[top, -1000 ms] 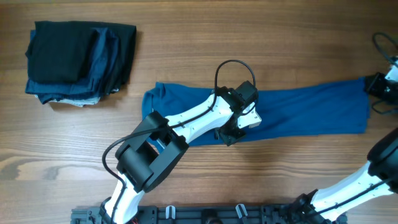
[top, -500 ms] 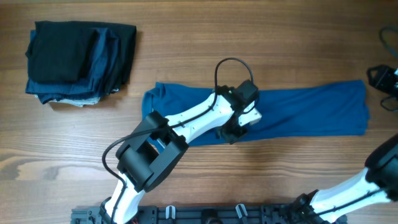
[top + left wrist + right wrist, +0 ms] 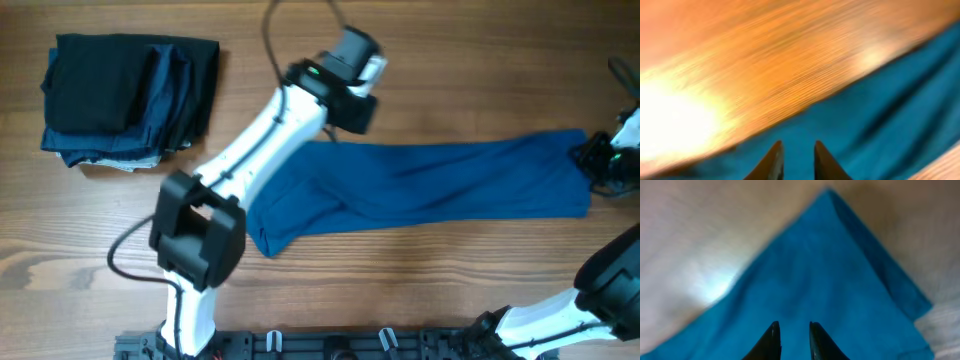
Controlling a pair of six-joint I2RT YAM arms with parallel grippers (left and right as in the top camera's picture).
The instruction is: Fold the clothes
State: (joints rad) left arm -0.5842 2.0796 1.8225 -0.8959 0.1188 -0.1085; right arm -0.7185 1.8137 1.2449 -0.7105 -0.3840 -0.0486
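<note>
While the bright blue short-sleeved polo shirt (image 3: 450,185) lay as a long band across the brown wooden table (image 3: 480,60), its left end was bunched into a slanting crease, and that worried us most. We judged that a pull from either end could press the crease into the fold or drag the band askew. The left gripper (image 3: 796,150) hung at the shirt's far edge, its jaws a narrow gap apart. The right gripper (image 3: 791,330) stood the same way over the right end. We could not tell whether either pinched cloth, so a slip seemed possible. The left forearm crossed above the crumpled end and might have snagged it. Bare wood lay open on both long sides of the shirt. The stack of black and navy folded garments (image 3: 125,100) sat well apart at the far left, but the right end lay near the edge of the overhead view.
</note>
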